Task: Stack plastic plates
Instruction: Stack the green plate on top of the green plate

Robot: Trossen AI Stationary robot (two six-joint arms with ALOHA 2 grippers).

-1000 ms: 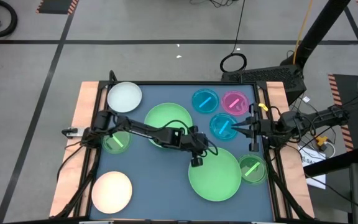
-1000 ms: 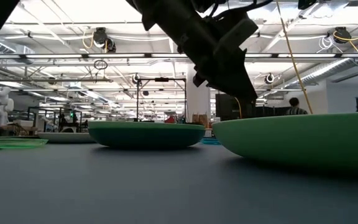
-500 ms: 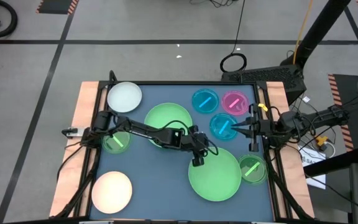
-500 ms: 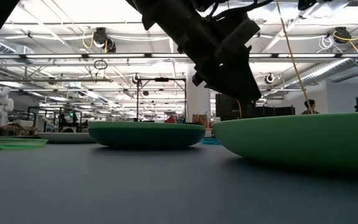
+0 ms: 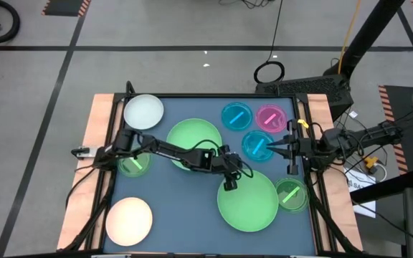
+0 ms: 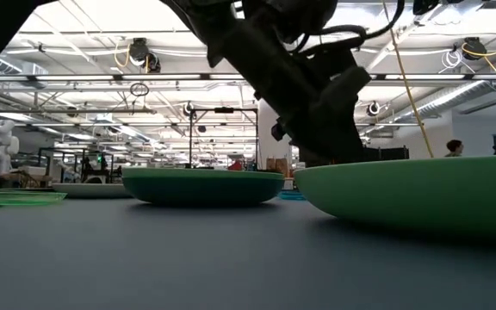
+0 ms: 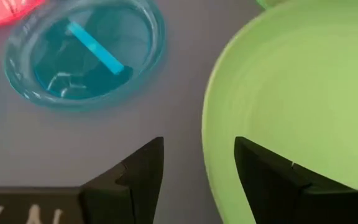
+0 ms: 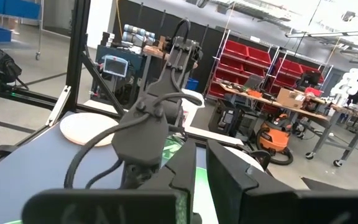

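The left end effector (image 7: 199, 171) hangs spread, its fingers straddling the rim of a large green plate (image 7: 297, 93). The right end effector (image 5: 290, 152) waits at the table (image 5: 185, 215) edge; its fingers stand slightly apart.

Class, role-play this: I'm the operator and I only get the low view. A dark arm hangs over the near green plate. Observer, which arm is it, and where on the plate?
Observer: It is the left gripper, at the rim of the big light green plate, on the side toward the middle of the table.
Operator: Are its jaws open?
Observer: Yes. The left wrist view shows them open with the plate's rim between them, not yet closed on it.
Operator: And the other arm?
Observer: The right gripper is at the table's right edge, beside a small blue plate.
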